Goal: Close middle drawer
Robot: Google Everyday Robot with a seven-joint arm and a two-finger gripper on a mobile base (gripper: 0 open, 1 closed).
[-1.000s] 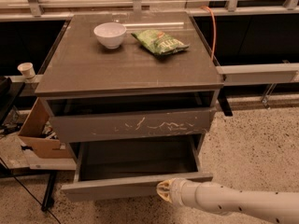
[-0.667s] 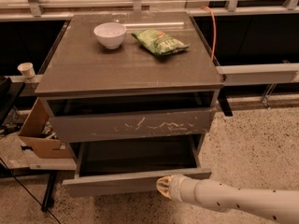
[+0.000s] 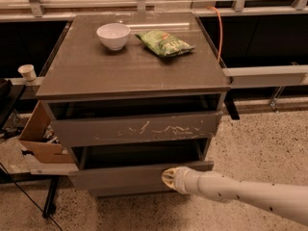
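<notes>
- Fingers [image 3: 168,178] are seen drawn together into one pale tip with no gap made out between them; nothing is held, and the tip appears to be pressed against a plain panel
- The gripper [image 3: 167,178] is found near 6 o'clock in the view, at the end of a white arm [image 3: 240,196] that is brought in from 4 o'clock
- The middle drawer [image 3: 120,176] is met on its plain front, a little right of centre; it is judged partly open, since a dark strip of its inside is shown above the front
- An off-centre push could cause the drawer to be skewed on its runners and jammed before it is home; with a glancing contact the tip could be slid off the smooth panel towards 3 o'clock
- The scratched top drawer [image 3: 137,129], just above, is also seen ajar and could be struck by the wrist if the arm were raised
- On the cabinet top [image 3: 120,71], towards 12 o'clock, a white bowl [image 3: 113,35] and a green snack bag [image 3: 165,42] are set side by side; both could be jolted by too hard a shove
</notes>
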